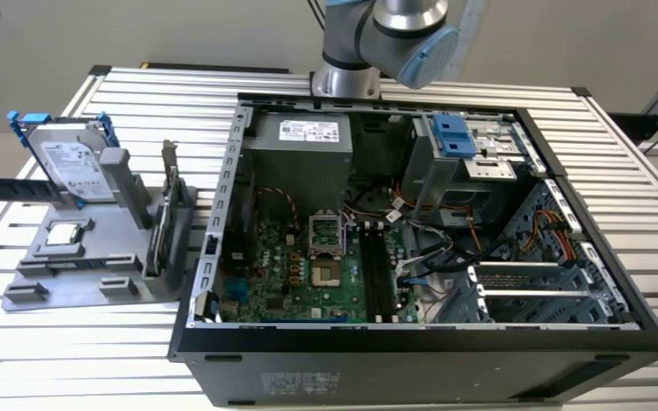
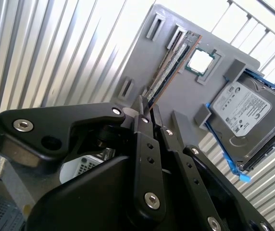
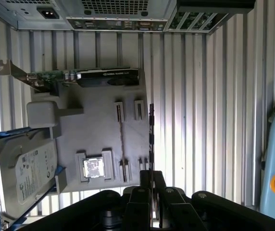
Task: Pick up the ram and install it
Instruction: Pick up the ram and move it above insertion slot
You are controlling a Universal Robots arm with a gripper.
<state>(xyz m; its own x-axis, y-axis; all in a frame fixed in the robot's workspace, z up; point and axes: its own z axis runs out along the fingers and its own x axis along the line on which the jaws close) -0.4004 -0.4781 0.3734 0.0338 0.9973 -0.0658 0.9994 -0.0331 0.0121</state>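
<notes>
Gripper [image 3: 151, 174] clamped shut on one end of the ram [image 3: 151, 134]. The ram projects straight beyond the fingertips, beside the tray [image 3: 104, 139] edge.

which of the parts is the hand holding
The ram, the thin stick pinched in the hand; the hard drive, chip and card sit on the grey holder.
</notes>
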